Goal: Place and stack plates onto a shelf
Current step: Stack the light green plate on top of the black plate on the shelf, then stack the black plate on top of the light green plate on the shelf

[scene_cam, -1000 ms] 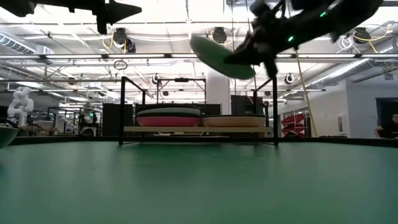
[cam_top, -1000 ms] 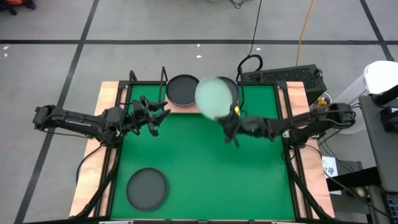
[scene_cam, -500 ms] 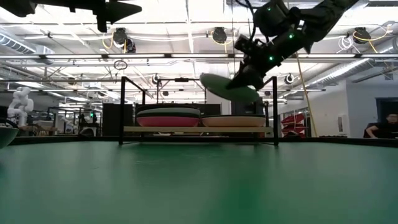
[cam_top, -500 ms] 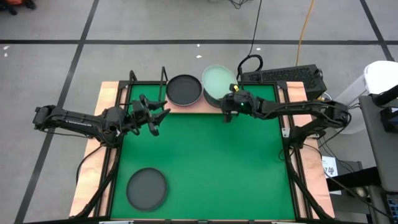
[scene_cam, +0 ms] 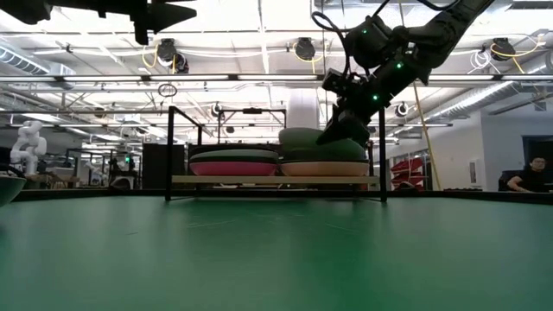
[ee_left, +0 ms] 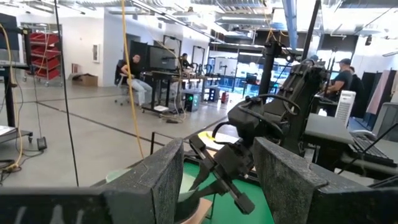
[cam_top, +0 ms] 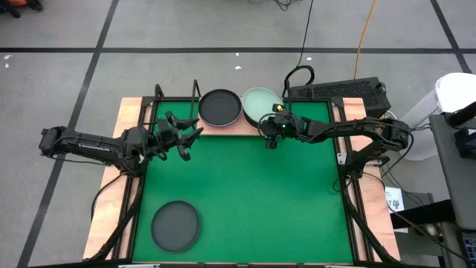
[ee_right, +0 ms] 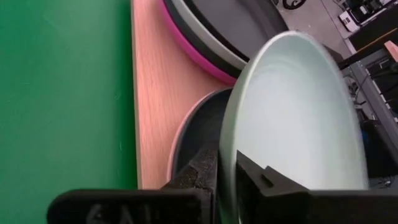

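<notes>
The light-wood shelf [cam_top: 236, 125] stands at the mat's far edge and carries two stacks. The left stack has a magenta plate [scene_cam: 233, 167] under a dark plate [cam_top: 219, 107]. On the right stack a pale green plate [cam_top: 259, 105] sits tilted over a dark plate [ee_right: 198, 129] with a light pink one [ee_right: 176, 148] below. My right gripper [cam_top: 270, 131] is shut on the green plate at the shelf's near edge. My left gripper [cam_top: 186, 138] hovers open, left of the shelf, touching nothing. One more dark plate [cam_top: 175, 225] lies flat on the mat near the left corner. My right gripper pinches the pale green plate by its near rim [ee_right: 227, 158], one finger [ee_right: 200, 169] under the plate and one [ee_right: 264, 180] inside the bowl. The fingers come from the table's right side, slanting down. The plate is tilted, held rim raised, its far part low on the right stack [scene_cam: 324, 164].
Black wire posts [scene_cam: 381, 147] rise at the shelf's ends, close beside my right gripper. A keyboard [cam_top: 338, 91] lies beyond the table's far right corner. The green mat [cam_top: 245, 201] spreads between the arms and the near edge. People sit in the room behind.
My right gripper has carried the pale green plate from above the mat toward the far edge and down onto the shelf's right stack. The plate has dropped from well above the shelf and now leans on the dark plate there. The left arm has kept still.
</notes>
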Available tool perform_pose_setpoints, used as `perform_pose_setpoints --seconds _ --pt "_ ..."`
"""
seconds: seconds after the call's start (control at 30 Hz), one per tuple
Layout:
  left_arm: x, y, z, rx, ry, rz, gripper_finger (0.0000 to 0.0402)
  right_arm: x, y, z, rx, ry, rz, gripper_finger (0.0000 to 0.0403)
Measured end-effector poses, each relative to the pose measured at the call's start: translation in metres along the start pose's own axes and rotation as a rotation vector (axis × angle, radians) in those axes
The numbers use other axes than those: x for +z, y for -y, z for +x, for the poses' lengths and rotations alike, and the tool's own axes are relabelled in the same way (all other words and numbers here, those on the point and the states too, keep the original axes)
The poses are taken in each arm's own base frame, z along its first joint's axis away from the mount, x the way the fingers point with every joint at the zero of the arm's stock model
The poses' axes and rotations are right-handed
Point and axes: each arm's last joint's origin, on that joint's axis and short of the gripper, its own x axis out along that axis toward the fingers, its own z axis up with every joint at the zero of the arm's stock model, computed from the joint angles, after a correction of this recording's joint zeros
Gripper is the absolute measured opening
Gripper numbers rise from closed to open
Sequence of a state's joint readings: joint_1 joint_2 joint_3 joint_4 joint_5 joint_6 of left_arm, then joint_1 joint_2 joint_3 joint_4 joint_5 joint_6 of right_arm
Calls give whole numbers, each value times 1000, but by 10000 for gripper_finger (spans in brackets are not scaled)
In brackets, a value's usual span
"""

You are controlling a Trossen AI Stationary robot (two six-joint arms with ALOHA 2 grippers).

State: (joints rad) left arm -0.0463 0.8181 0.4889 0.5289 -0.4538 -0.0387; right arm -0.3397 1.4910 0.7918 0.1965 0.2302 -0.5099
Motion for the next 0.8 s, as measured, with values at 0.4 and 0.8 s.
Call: perform_pose_setpoints --seconds 0.4,0.8 --pt "0 0 0 0 0 -23 197 0 0 -1 0 1 45 104" --pt "0 3 -1 -18 -4 -27 197 36 6 -49 18 272 78 150"
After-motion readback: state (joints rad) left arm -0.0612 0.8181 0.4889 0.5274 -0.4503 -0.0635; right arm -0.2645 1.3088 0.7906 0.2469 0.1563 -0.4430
